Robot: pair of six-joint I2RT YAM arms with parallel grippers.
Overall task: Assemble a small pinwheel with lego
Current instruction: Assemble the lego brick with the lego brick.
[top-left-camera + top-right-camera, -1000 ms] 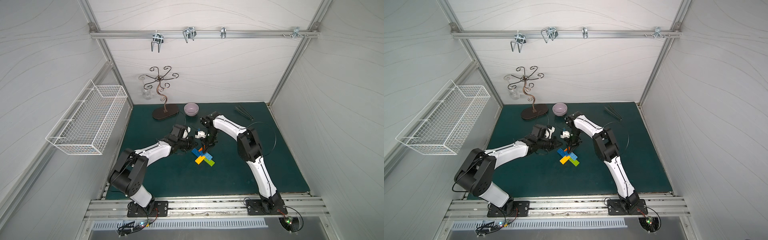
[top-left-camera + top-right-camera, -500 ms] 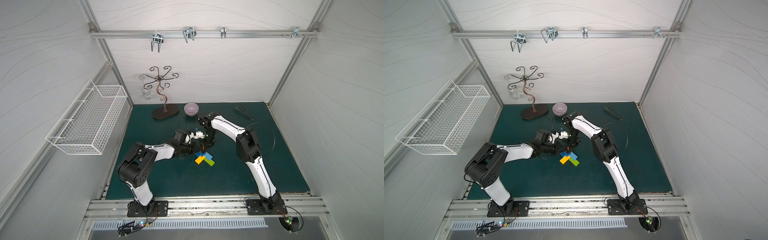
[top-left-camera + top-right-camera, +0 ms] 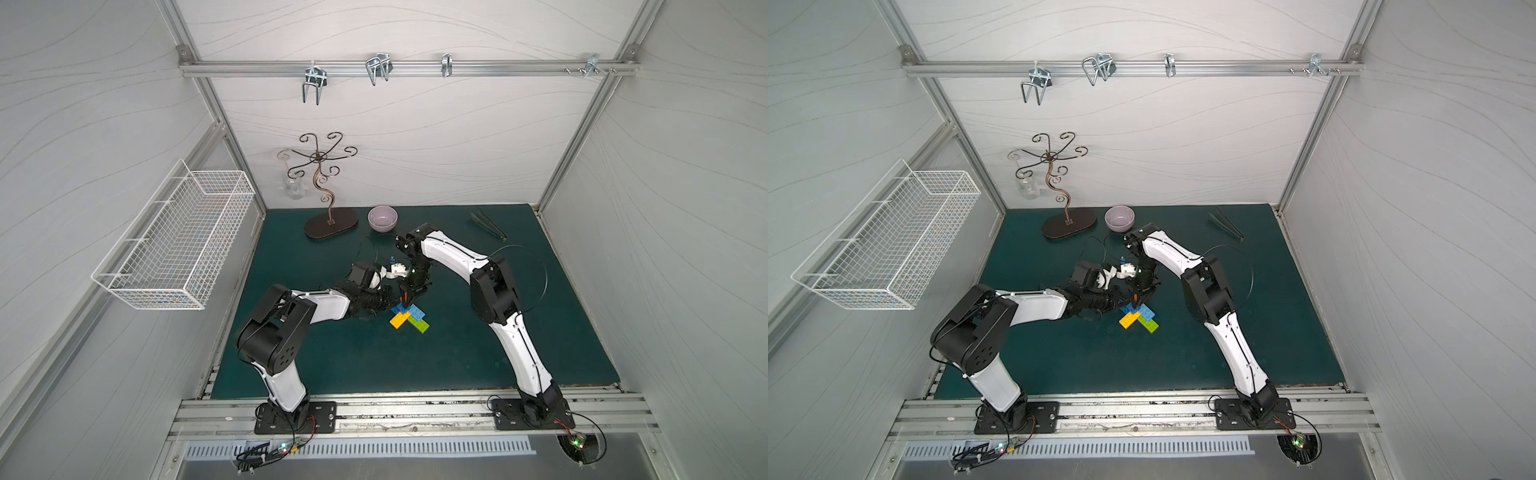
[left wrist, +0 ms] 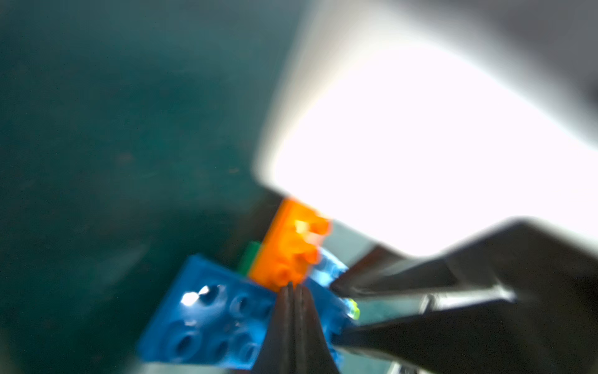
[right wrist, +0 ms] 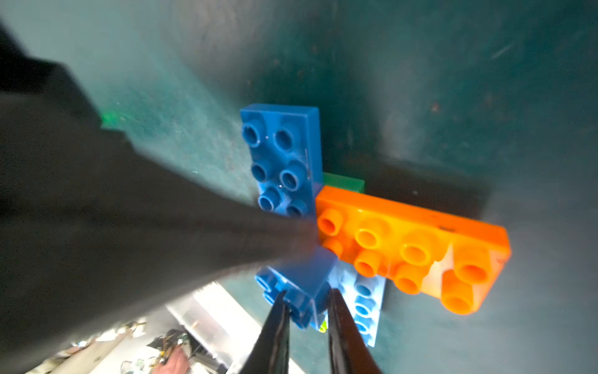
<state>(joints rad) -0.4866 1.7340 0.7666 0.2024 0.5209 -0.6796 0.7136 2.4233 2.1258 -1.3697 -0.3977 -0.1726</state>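
The pinwheel lies mid-mat, a flat cross of lego. In the right wrist view its orange brick, dark blue brick and light blue brick spread from the centre, with a dark green brick underneath. My right gripper is shut on the small square blue brick, held over the centre. My left gripper is shut on nothing, its tips touching the inner end of the orange brick beside the dark blue brick. Both grippers meet over the cross in both top views.
A lilac bowl, a wire jewellery stand and dark tongs stand along the back of the green mat. A white wire basket hangs on the left wall. The right arm's cable loops out to the right.
My left arm has folded its elbow up and brought its shut gripper in to the pinwheel's centre. The right gripper has stayed over the centre with the square blue brick.
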